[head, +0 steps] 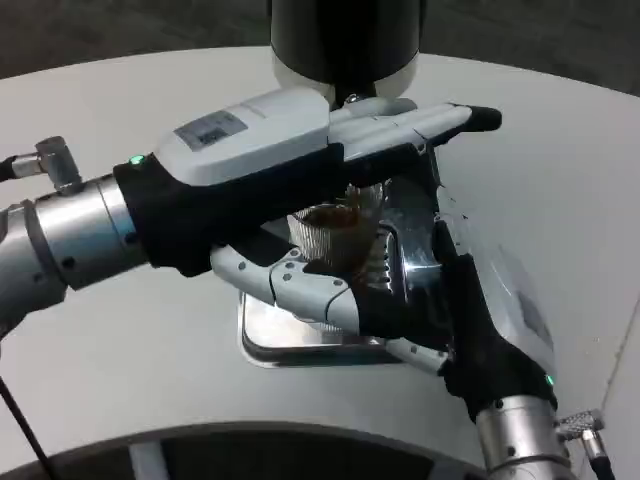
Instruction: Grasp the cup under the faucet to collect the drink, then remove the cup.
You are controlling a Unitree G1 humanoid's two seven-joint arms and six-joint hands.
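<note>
Here, cup (335, 235): holds brown drink, under the dispenser (345, 40).
Left hand (300, 150): grip cannot be told.
Right hand (400, 300): wraps the cup.
Advice: lift level, slowly.

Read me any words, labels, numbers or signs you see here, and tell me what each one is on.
Nothing can be read.
Grey label on the white back of the left hand, at: marks too small and blurred to read.
Grey patch on the back of the right hand: no legible text.
Cup, drip tray and dispenser: no visible text.
</note>
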